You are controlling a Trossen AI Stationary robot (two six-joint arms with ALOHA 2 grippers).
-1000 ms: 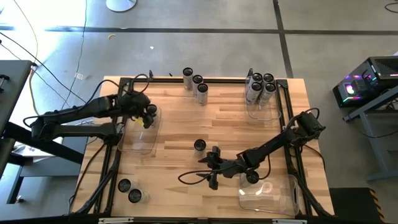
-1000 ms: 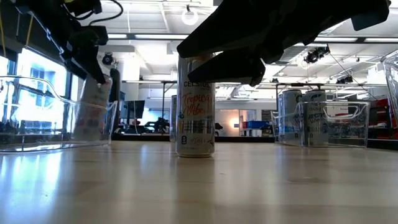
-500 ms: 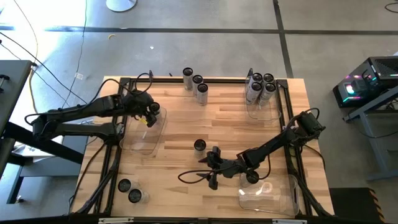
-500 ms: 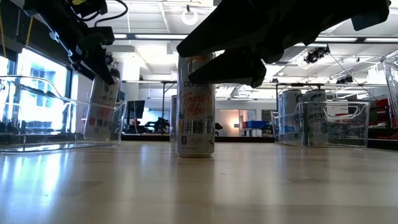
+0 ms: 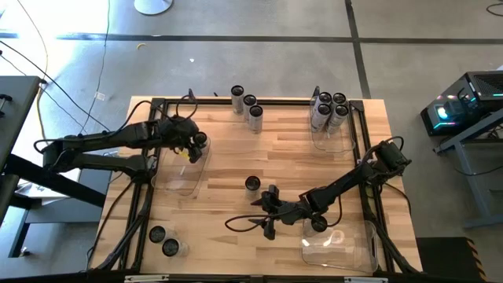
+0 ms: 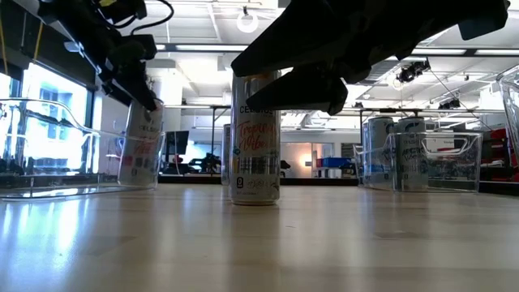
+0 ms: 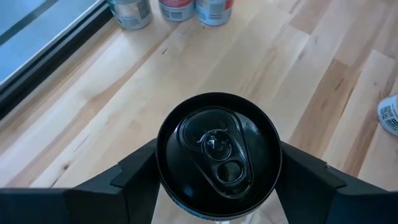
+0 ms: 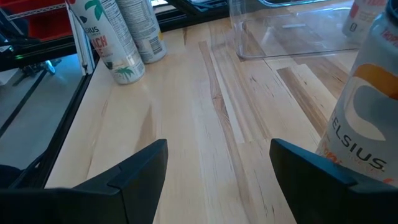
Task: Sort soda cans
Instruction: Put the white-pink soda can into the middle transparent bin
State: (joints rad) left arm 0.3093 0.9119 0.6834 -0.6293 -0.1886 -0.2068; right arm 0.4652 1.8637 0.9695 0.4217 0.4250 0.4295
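One can sits between left hand fingers, lettering visible.

1. Evenly and brightly lit from ceiling fixtures.
2. Backlit in low view; dark robot arms silhouetted.
3. Soft sheen across pale wooden tabletop.

can mid-table | three cans far edge | four cans in far-right bin

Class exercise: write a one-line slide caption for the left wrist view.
Left gripper holds an upright soda can by its sides above the wooden table, with three more cans standing beyond.
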